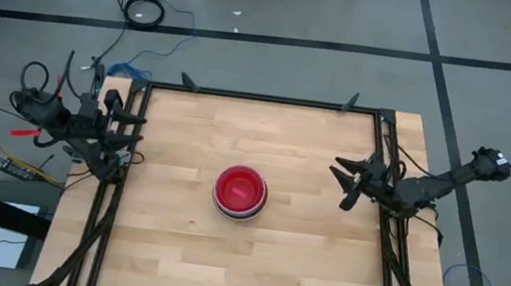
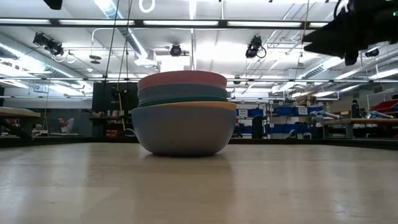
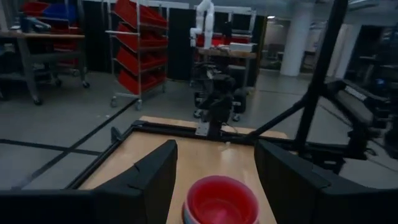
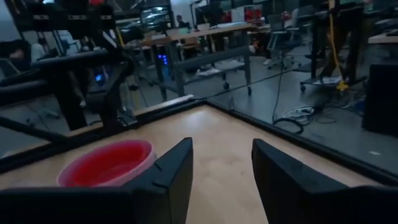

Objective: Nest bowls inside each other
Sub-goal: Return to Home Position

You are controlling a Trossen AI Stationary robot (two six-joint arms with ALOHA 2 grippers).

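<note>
Bowls (image 1: 240, 192) nested in one pile in the middle of the desk (image 1: 298, 269), red one on top. Left of the bowls: left end effector (image 1: 129, 135), fingers wide, holding nothing. Right of the bowls: right end effector (image 1: 346, 183), wide and empty too, perhaps slightly nearer. Both well apart from the bowls, facing them. Looks finished; needs only parking of arms.

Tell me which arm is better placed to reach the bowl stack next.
Right, though only slightly. Both are open and face the stack, but the right gripper hangs over the table, nearer the stack, while the left gripper sits at the table's edge.
</note>
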